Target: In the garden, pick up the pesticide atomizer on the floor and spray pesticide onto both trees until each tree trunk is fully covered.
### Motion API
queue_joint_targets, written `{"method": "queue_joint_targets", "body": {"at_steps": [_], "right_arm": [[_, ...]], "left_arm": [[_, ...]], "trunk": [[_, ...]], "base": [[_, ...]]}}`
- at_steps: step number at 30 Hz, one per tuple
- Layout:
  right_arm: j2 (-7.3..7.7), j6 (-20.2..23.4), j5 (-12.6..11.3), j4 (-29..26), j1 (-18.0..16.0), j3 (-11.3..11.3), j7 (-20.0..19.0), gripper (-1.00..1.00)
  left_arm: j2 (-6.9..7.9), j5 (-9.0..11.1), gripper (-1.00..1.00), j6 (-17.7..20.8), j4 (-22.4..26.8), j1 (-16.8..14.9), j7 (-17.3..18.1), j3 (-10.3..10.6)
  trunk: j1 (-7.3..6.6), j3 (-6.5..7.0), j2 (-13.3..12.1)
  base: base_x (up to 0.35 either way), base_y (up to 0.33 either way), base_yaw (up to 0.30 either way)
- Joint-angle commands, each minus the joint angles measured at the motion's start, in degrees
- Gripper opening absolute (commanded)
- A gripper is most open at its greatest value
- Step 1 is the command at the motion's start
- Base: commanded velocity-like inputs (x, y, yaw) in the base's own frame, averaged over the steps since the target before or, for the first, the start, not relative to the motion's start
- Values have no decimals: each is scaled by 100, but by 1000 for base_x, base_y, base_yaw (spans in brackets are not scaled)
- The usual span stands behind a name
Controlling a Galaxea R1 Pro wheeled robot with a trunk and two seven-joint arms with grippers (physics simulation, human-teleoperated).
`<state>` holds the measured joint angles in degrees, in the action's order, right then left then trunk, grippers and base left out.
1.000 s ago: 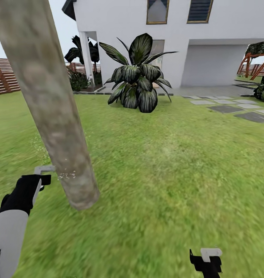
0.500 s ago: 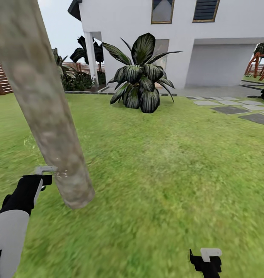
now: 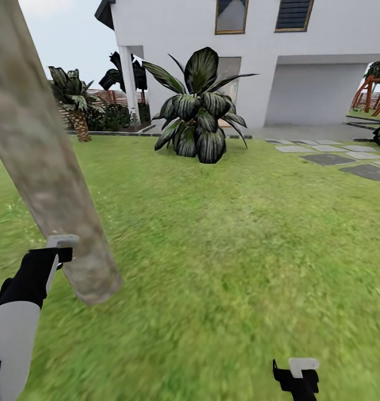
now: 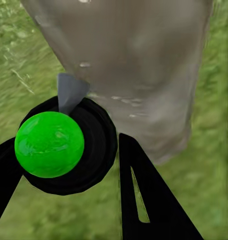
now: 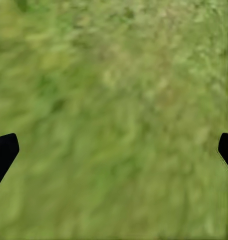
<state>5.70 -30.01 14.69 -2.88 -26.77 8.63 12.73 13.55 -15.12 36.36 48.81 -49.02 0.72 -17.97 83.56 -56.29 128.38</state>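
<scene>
Sliding left in the head view, the tree trunk (image 3: 50, 167) crowds the left pincer (image 4: 68, 165) clamping the atomizer (image 4: 49, 144), right pincer (image 5: 114, 150) open, risking a bump.

Head camera over lawn (image 3: 228, 234); wrist cameras close above grass.

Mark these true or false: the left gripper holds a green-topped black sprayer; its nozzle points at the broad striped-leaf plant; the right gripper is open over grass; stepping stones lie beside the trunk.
1. The left gripper holds the green-topped black sprayer: true.
2. Its nozzle points at the broad striped-leaf plant: false, at the thick pale grey-brown tree trunk.
3. The right gripper is open over grass: true.
4. Grey stepping stones lie beside the trunk: false, they lie far off, near the white house.
</scene>
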Motion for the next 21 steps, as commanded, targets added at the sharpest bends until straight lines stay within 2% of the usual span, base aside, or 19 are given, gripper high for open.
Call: {"method": "queue_joint_targets", "body": {"at_steps": [1,8,13,19,21], "right_arm": [[0,-14,61,7,-4,43,19,100],[-1,-14,61,7,-4,43,19,100],[-12,-14,61,7,-4,43,19,100],[-15,-14,61,7,-4,43,19,100],[-12,-14,60,7,-4,43,19,100]], "left_arm": [[-1,-18,-100,29,12,0,7,-4],[-2,-24,-100,29,15,6,7,-4],[14,-37,-100,29,0,26,-1,-59],[48,-52,-100,28,-69,72,-37,-118],[50,-54,-100,22,-79,75,-53,-182]], "trunk": [[-1,-5,2],[-1,-5,2],[-1,-5,2],[-1,-5,2],[-1,-5,2]], "base": [[0,-273,0],[0,-273,42],[89,-265,262],[229,-191,273],[261,-170,103]]}}
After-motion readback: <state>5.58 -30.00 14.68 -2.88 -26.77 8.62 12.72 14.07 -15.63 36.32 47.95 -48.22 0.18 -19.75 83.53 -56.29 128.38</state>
